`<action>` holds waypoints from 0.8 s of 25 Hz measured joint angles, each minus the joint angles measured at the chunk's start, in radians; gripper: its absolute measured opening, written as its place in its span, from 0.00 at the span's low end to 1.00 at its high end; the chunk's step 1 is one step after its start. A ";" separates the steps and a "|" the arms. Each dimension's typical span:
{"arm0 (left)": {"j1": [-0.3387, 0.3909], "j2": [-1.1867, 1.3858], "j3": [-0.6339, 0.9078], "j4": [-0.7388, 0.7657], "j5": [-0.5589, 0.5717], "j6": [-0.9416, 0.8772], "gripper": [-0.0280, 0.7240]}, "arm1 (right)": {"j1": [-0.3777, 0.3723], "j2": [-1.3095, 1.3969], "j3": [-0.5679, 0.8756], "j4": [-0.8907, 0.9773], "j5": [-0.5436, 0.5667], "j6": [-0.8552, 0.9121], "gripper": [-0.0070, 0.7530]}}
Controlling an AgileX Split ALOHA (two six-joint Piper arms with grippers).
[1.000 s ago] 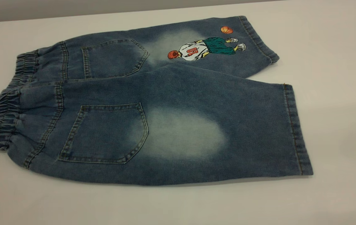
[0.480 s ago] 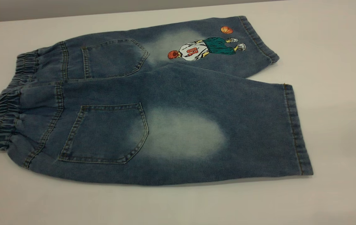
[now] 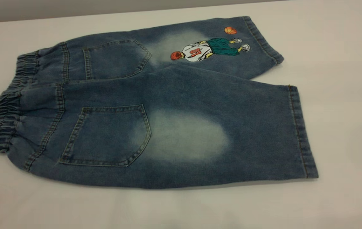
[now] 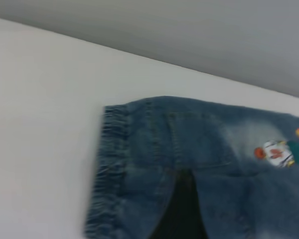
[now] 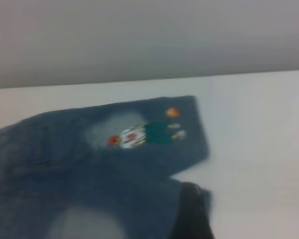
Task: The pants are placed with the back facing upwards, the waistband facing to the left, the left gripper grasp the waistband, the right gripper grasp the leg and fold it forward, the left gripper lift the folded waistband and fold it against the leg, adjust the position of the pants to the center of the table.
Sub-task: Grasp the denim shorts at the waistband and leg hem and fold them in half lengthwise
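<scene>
Lying flat and back-up on the broad white tabletop (image 3: 343, 47), the short blue denim pants (image 3: 174, 92) have their ruched elastic waistband (image 3: 4, 121) toward the left and both hems toward the right. The plain leg with the whitish faded oval (image 3: 232, 133) overlaps the cartoon-printed leg (image 3: 212, 47) behind it. A dark part of the left gripper (image 4: 182, 211) shows over the seat, and of the right gripper (image 5: 193, 211) over the plain leg's hem; whether either is open or closed cannot be told.

Both wrist views blurred; left gripper (image 4: 182, 211) and right gripper (image 5: 193, 214) cut by frame edge, open or closed unclear for both; pants (image 4: 199, 164) partly cropped
</scene>
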 joint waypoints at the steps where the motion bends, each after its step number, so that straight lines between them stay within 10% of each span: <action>1: 0.000 0.042 0.000 -0.008 -0.035 0.000 0.78 | 0.000 0.043 0.000 0.042 -0.011 -0.034 0.61; 12: 0.000 0.563 0.000 -0.061 -0.345 0.056 0.78 | 0.000 0.577 0.002 0.732 0.157 -0.637 0.61; 20: 0.000 0.802 -0.031 -0.058 -0.462 0.059 0.78 | 0.000 0.909 0.002 0.909 0.248 -0.850 0.61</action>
